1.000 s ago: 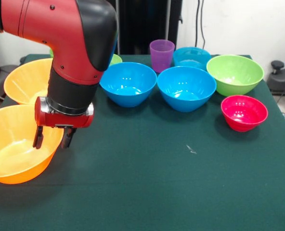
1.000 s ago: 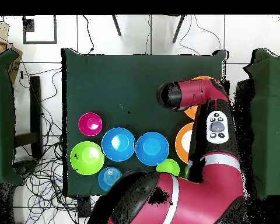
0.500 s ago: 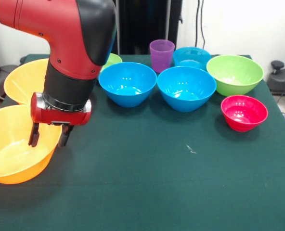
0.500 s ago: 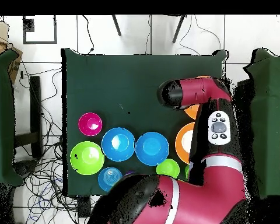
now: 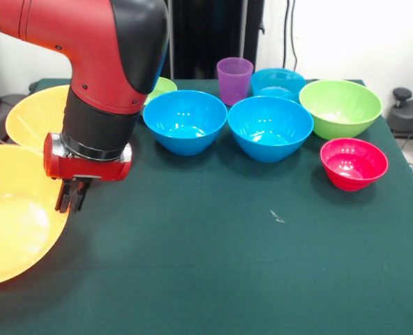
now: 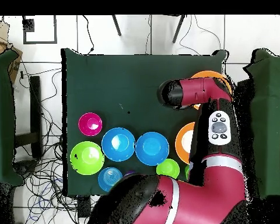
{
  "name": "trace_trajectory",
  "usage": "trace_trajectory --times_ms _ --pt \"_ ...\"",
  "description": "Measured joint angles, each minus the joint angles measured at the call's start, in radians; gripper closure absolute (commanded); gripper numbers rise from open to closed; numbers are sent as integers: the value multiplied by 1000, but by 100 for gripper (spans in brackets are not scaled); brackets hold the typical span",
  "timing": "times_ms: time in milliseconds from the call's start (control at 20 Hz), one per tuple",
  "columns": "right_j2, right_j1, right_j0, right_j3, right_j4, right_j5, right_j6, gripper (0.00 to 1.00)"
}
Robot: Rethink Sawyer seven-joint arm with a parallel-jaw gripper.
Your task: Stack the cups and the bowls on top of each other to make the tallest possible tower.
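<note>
The claw (image 5: 71, 197), pressed together, pinches the near orange bowl (image 5: 14, 216) by its 3 o'clock rim, tilted. Lift slowly, level it over the second orange bowl (image 5: 35, 115). Overhead, the arm probably hides the grip; the bowl (image 6: 214, 79) peeks out at 2 o'clock.

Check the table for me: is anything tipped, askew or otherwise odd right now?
Yes. The near orange bowl at the front view's left edge is tilted, its rim pinched by the shut pincer, mouth facing the camera. The other bowls and the purple cup sit upright.
</note>
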Motion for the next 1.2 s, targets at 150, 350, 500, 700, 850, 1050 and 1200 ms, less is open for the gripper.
trace_trajectory --times_ms 150,350,500,700,850,1050,1200 --pt "0 0 0 0 0 0 0 100" --pt "0 0 0 1 0 0 0 100" --pt "0 0 0 4 0 0 0 100" --pt "0 0 0 9 0 0 0 100" --pt "0 -2 0 17 3 0 0 100" --pt "0 -12 0 39 14 0 0 100" --pt "0 -26 0 64 34 0 0 100"
